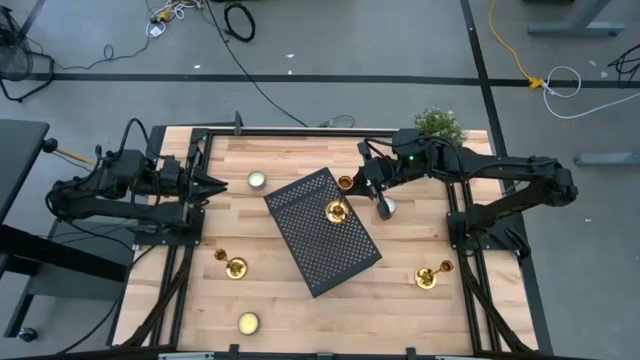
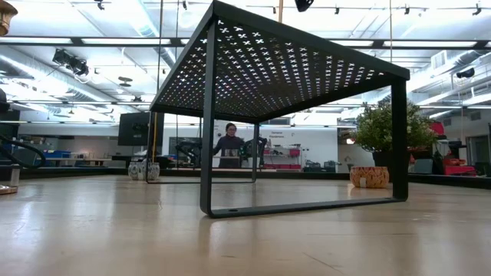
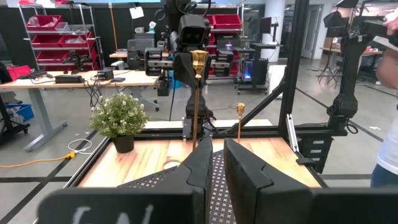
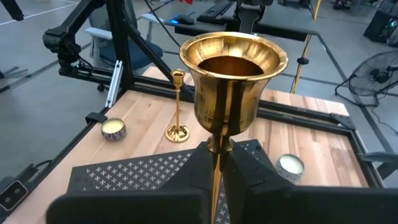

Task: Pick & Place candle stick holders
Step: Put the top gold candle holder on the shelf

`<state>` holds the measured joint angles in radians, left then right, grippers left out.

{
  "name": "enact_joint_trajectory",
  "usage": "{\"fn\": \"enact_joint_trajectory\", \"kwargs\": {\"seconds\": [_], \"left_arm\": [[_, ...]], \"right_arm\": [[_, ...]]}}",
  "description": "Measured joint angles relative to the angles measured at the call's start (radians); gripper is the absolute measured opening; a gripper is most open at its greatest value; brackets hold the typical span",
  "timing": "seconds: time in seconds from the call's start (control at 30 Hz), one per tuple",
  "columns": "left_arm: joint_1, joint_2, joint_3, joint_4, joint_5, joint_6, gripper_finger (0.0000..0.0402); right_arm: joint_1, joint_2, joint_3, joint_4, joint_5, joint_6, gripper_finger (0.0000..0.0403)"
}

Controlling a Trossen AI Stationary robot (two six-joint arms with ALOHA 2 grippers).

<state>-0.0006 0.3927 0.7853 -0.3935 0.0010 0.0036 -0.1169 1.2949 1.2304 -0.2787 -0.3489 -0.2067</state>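
Right end effector [image 4: 217, 163] grips a candle stick holder [image 4: 233, 84] upright over the rack [image 1: 322, 231].

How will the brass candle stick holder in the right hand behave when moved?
The candle stick holder looks like rigid metal, probably stiff. Its thin polished stem may swivel in the right hand. Tall with a wide cup, it likely tips easily.

A perforated rack [image 1: 322, 231] stood mid-bench with one candle stick holder [image 1: 336, 211] on it. Two other holders stood near the bench's [image 1: 290, 310] left edge [image 1: 236, 267] and right edge [image 1: 427, 277].
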Motion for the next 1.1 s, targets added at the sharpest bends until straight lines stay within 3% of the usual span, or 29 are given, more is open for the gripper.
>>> {"fn": "enact_joint_trajectory", "kwargs": {"seconds": [1.1], "left_arm": [[0.0, 0.0, 0.0, 0.0, 0.0, 0.0, 0.0046]], "right_arm": [[-0.013, 0.0, -0.009, -0.016, 0.0, 0.0, 0.0018]]}}
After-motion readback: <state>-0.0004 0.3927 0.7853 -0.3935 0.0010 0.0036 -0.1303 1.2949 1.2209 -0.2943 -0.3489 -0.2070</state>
